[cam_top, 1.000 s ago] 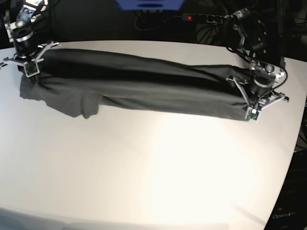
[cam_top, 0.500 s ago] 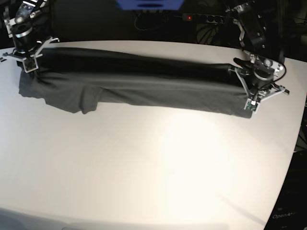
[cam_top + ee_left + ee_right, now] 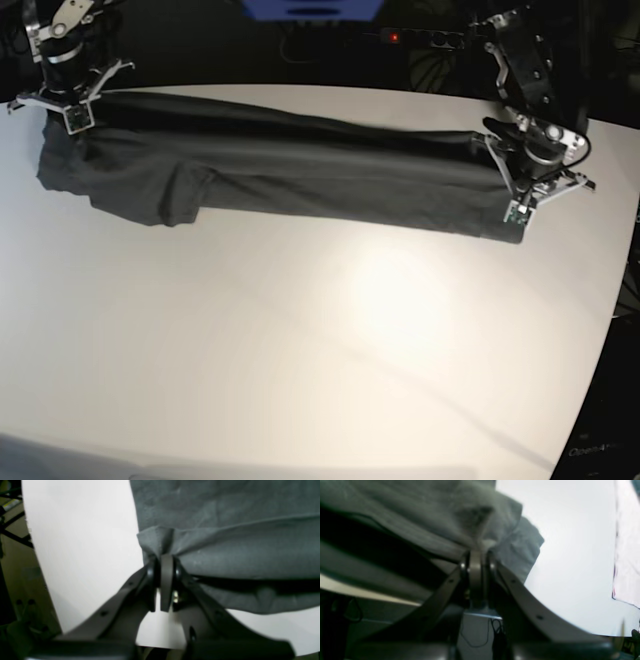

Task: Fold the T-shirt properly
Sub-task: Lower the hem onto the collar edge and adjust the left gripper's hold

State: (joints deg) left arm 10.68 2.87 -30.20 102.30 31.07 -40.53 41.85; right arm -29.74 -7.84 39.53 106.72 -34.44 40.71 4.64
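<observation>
The dark charcoal T-shirt (image 3: 290, 165) lies stretched in a long band across the far half of the white table (image 3: 320, 340), a sleeve flap (image 3: 170, 200) hanging toward the front left. My left gripper (image 3: 515, 200) at the shirt's right end is shut on a bunched corner of the cloth (image 3: 160, 542); its pads (image 3: 166, 572) are pressed together. My right gripper (image 3: 70, 112) at the far left corner is shut on the other end of the T-shirt (image 3: 480, 520), holding it above the table.
A power strip (image 3: 420, 38) with a red light and cables lies beyond the table's back edge. A blue object (image 3: 312, 8) sits behind the table at top centre. The table's right edge (image 3: 615, 290) curves near the left arm.
Both grippers have moved toward the table's back edge, pulling the T-shirt with them. The band of cloth sits farther back and lies flatter and tauter.
</observation>
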